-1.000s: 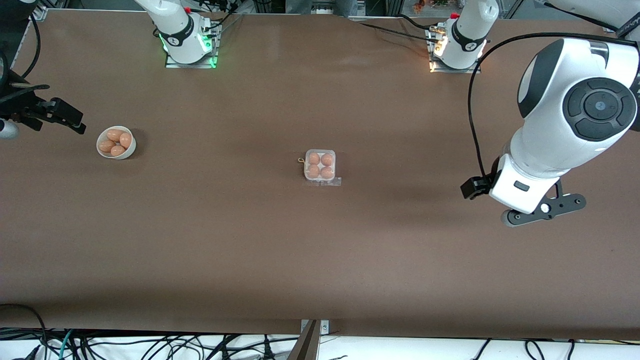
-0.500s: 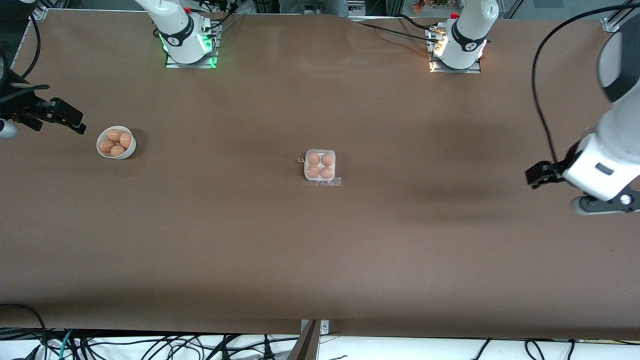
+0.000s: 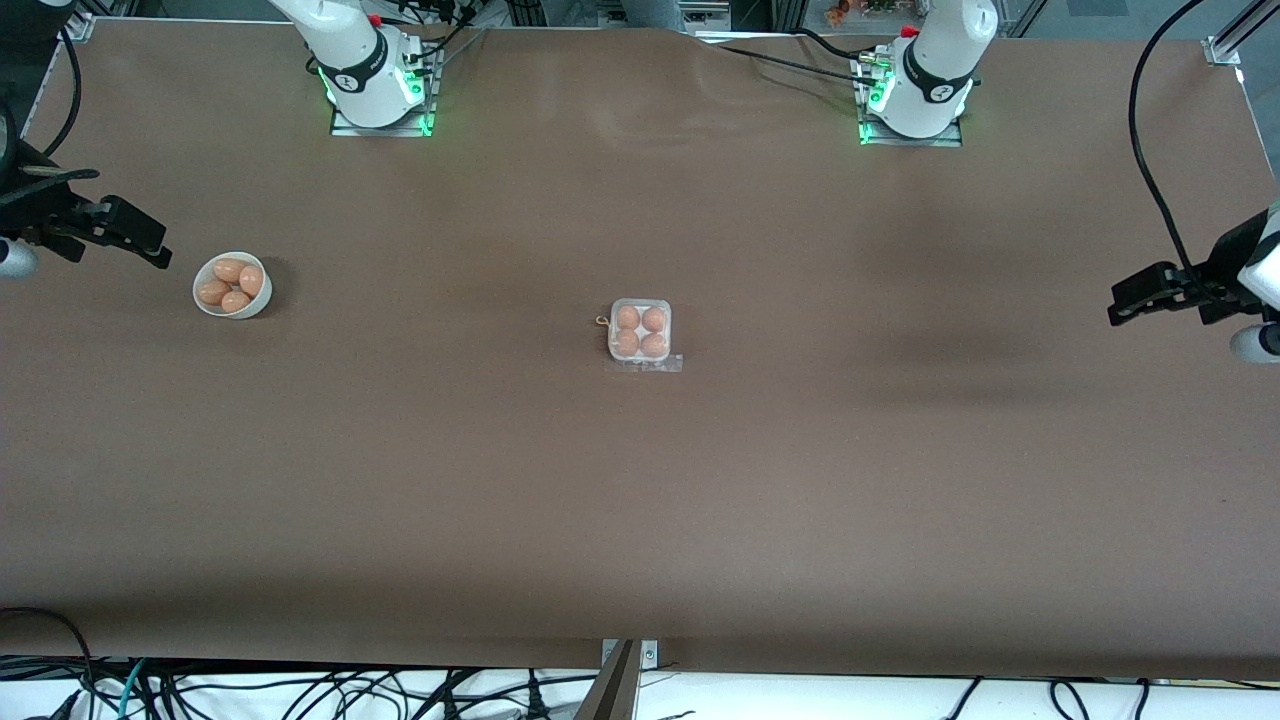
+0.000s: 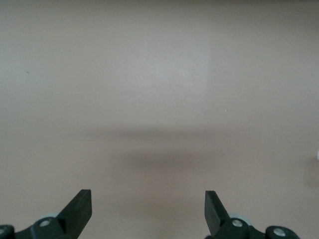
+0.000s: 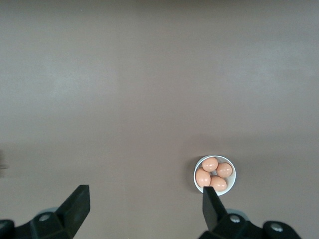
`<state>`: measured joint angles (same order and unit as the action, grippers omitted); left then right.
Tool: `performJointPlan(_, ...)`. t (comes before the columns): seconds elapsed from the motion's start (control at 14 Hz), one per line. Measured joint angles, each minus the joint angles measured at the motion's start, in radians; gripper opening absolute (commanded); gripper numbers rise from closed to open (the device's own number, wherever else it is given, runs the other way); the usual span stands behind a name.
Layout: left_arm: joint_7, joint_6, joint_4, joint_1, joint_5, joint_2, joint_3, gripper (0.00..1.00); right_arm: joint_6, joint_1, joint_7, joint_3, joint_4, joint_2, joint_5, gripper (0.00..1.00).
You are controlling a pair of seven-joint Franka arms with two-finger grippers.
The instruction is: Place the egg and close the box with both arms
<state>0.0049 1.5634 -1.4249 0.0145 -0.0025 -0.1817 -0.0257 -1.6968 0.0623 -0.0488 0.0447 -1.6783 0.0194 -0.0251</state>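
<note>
The egg carton (image 3: 641,333) sits mid-table holding four eggs, its lid seemingly shut, well apart from both grippers. The right gripper (image 3: 128,236), fingers spread, hangs beside the bowl of eggs (image 3: 232,285). The left gripper (image 3: 1150,298), fingers spread, hangs over bare table (image 3: 900,500).

The front view looks down from high across the table (image 3: 640,520), facing both bases along its top edge and taking in the whole tabletop. The right wrist view looks steeply down from well above the table, past its own spread fingers (image 5: 75,204); it shares the bowl (image 5: 215,175) of eggs with the front view (image 3: 232,284). The left wrist view also looks down past its fingers (image 4: 79,206), onto bare table only, toward the left arm's end.
</note>
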Motion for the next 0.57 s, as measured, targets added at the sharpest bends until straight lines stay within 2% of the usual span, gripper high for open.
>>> performJointPlan(0.29,0.008,0.034,-0.116,-0.003,-0.006,0.075,0.001,0.99,0.000,0.000,0.000,0.000,0.000,0.000,0.000,1.00)
performJointPlan(0.57,0.009,0.035,-0.150,-0.005,-0.006,0.145,0.001,1.00,0.000,0.000,0.000,0.000,0.000,0.000,0.000,1.00)
